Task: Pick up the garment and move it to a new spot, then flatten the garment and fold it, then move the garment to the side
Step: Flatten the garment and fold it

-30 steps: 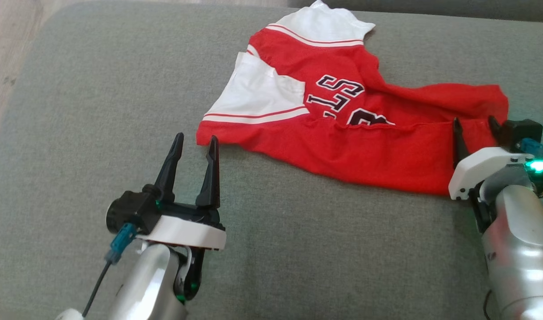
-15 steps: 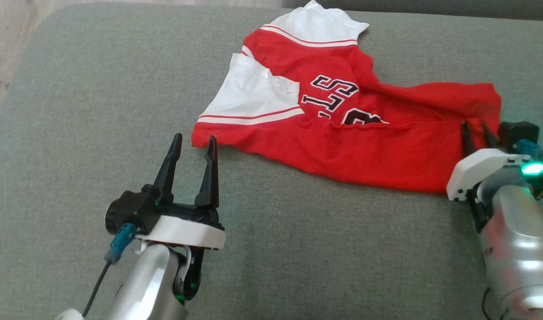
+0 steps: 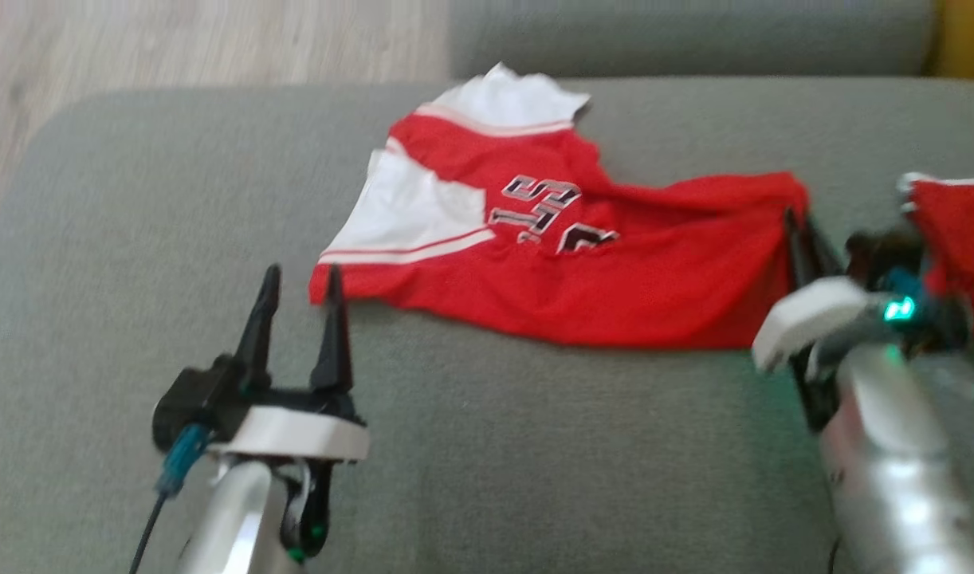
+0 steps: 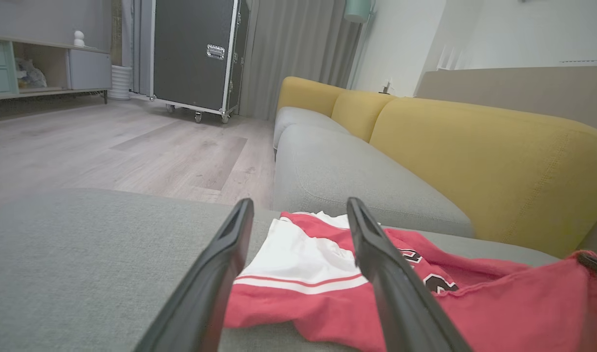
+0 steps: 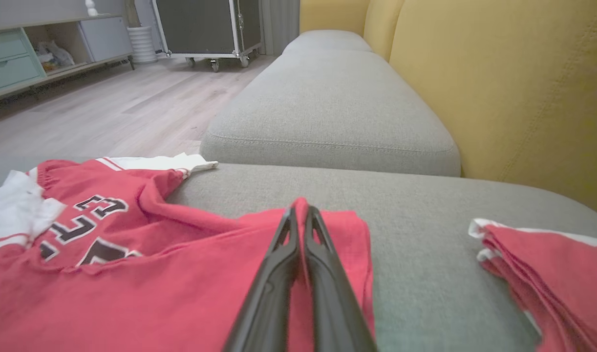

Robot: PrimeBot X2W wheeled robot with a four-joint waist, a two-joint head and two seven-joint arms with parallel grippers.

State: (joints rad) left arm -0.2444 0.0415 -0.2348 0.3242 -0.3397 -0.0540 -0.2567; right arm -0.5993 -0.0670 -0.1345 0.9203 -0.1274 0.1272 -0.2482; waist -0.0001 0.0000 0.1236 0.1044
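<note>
Right gripper (image 5: pixel 300 210): clenched, tips pinching a small peak of the garment (image 3: pixel 614 271) at its near right corner. The grasp looks made, and I judge the cloth is already being lifted there. Left gripper (image 3: pixel 302 275): released, fingers spread, tips at the garment's left corner; whether they touch it I cannot tell. Garment: red and white with black lettering, rumpled on the grey cushion (image 3: pixel 535 446), running from my right fingertips across to just ahead of my left. Right of my right gripper, apart from it: a second red cloth (image 5: pixel 547 264), folded. Farther ahead: another cushion (image 5: pixel 328 112), a yellow backrest (image 5: pixel 499 73) to the right, then wood floor (image 4: pixel 108 146) and a black wheeled case (image 4: pixel 196 49). Step in hand: the flattening, opening out the garment's folded-over edge. Next move calls for the right gripper to open out that edge and release it, while the left stays open.
</note>
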